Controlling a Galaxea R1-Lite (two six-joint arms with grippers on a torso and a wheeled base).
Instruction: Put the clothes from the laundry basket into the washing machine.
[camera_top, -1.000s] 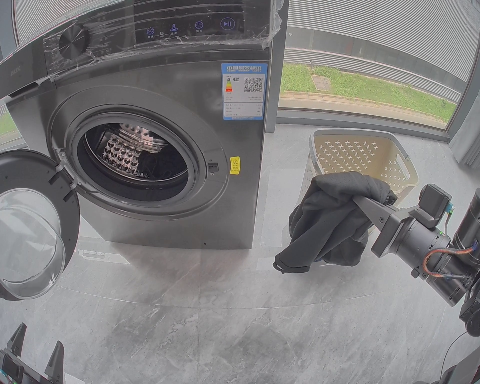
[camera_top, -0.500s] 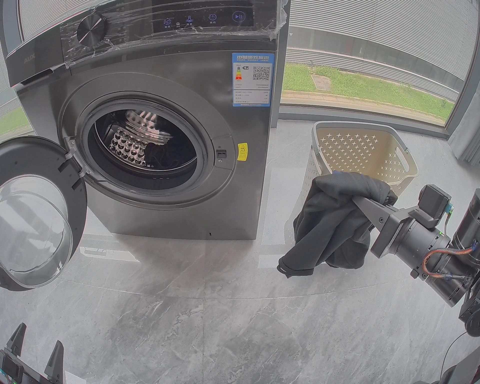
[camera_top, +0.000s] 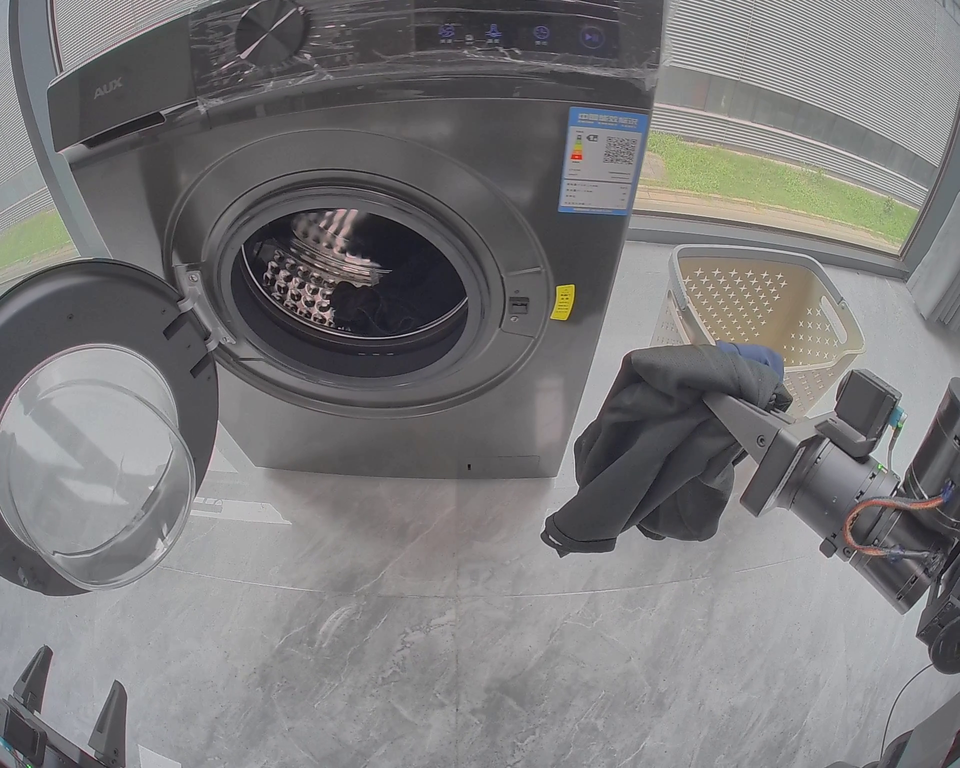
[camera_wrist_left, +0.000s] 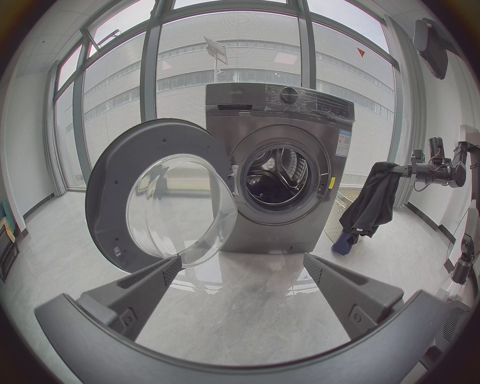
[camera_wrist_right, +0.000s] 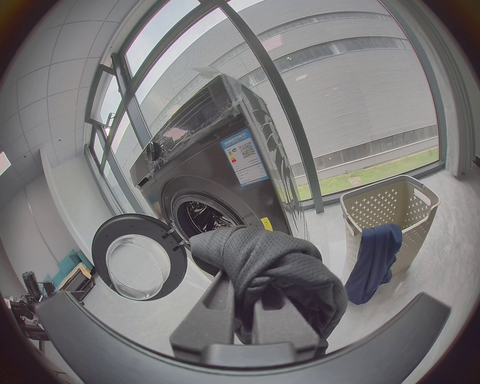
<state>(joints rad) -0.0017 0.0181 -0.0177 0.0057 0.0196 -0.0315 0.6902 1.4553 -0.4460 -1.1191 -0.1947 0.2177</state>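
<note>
In the head view, the right hand (camera_top: 728, 412) at 3 o'clock is clamped tight on a dark grey garment (camera_top: 650, 450). The garment is soft and crumpled and hangs above the shiny grey stone floor (camera_top: 450, 650). The laundry basket (camera_top: 770, 300) at 2 o'clock is cream plastic with little star holes. A blue cloth (camera_top: 752, 353) peeks over its near rim. The washing machine (camera_top: 420, 430) at 11 o'clock is smooth grey metal with a round mouth and a bumpy silver drum. Its round door (camera_top: 100, 420) has a clear bowl window and stands wide open at 9 o'clock. The left hand (camera_top: 78, 675) at 7 o'clock has its fingers spread and holds nothing.

In the left wrist view, the left hand (camera_wrist_left: 242, 262) is spread wide and empty. The garment (camera_wrist_left: 372, 205) dangles beside the machine (camera_wrist_left: 280, 165).

In the right wrist view, two dark fingers (camera_wrist_right: 220, 310) pinch the garment (camera_wrist_right: 280, 270), which has tiny holes like a net. The blue cloth (camera_wrist_right: 372, 260) is draped over the basket's (camera_wrist_right: 395, 200) rim.
</note>
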